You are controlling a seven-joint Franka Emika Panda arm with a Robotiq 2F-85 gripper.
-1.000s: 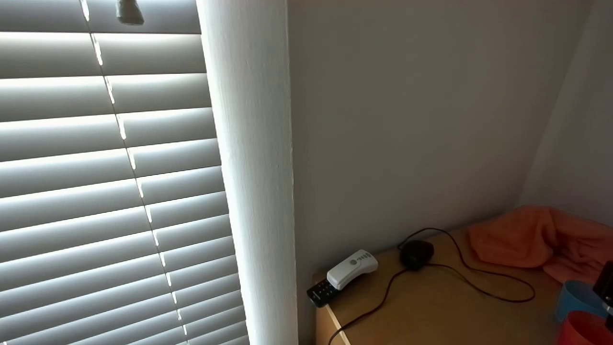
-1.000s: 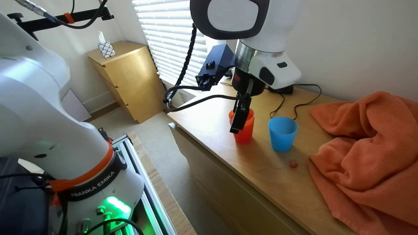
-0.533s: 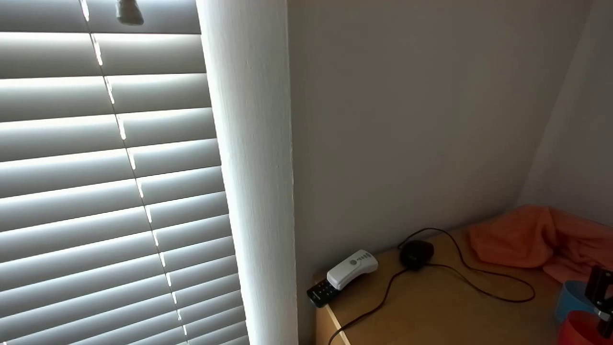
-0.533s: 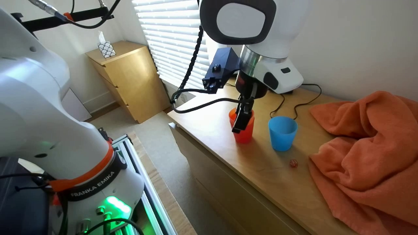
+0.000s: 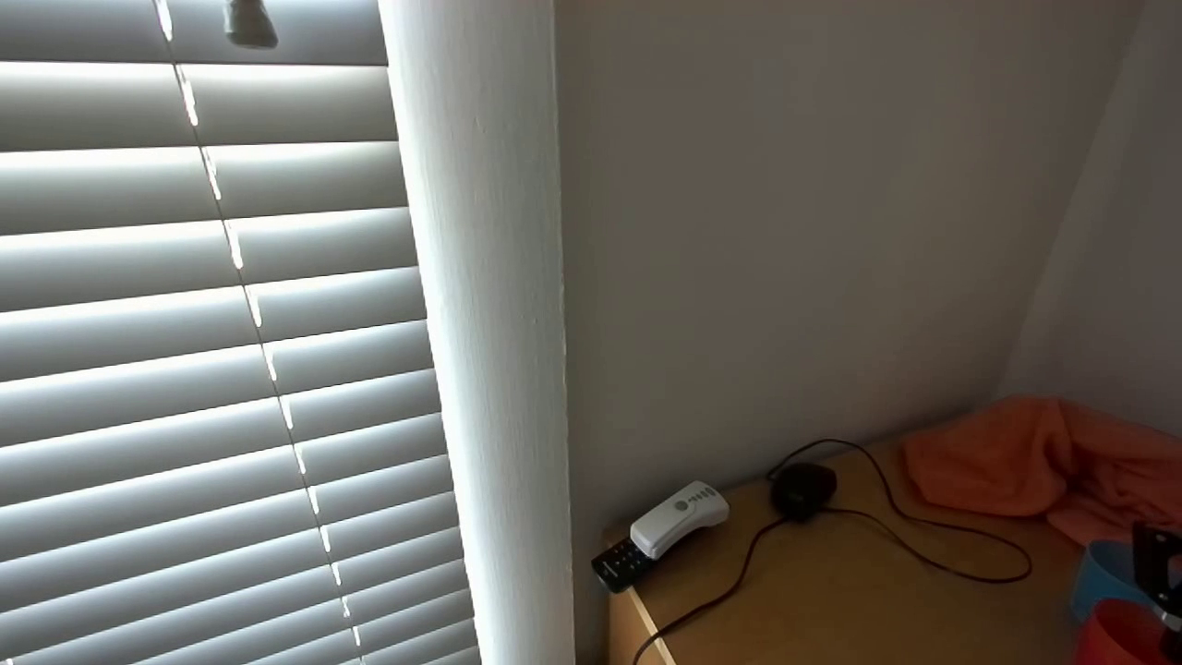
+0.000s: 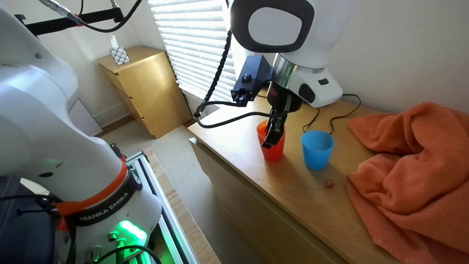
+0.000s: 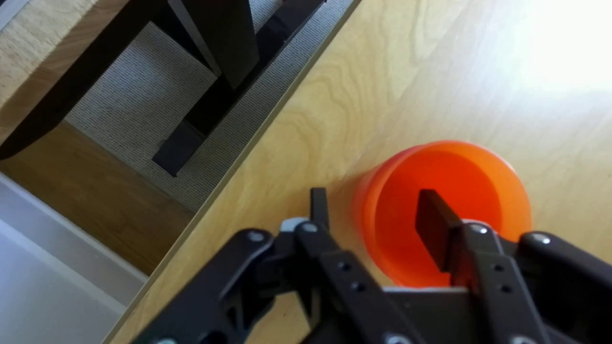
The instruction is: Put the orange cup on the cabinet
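Observation:
The orange-red cup stands upright on a wooden surface; it shows in both exterior views (image 6: 274, 154) (image 5: 1113, 637) and in the wrist view (image 7: 478, 177). My gripper (image 7: 373, 210) is open around the cup's near wall. In the wrist view one finger is over or inside the mouth, the other outside the rim, with a gap to the wall. In an exterior view the gripper (image 6: 271, 141) is tilted and partly covers the cup. A wooden cabinet (image 6: 157, 91) stands in the far corner; the cup's own support is a long wooden cabinet top (image 6: 234, 146).
A blue cup (image 6: 317, 152) stands beside the orange one. A red die (image 6: 329, 183) and an orange cloth (image 6: 421, 165) lie on the same top. Remotes (image 5: 679, 522) and a black device with cable (image 5: 802, 489) lie by the wall. A tissue box (image 6: 119, 55) sits on the far cabinet.
The arm and wrist have shifted right and slightly down in an exterior view, with the fingers moving down at the cup. The cups have not moved.

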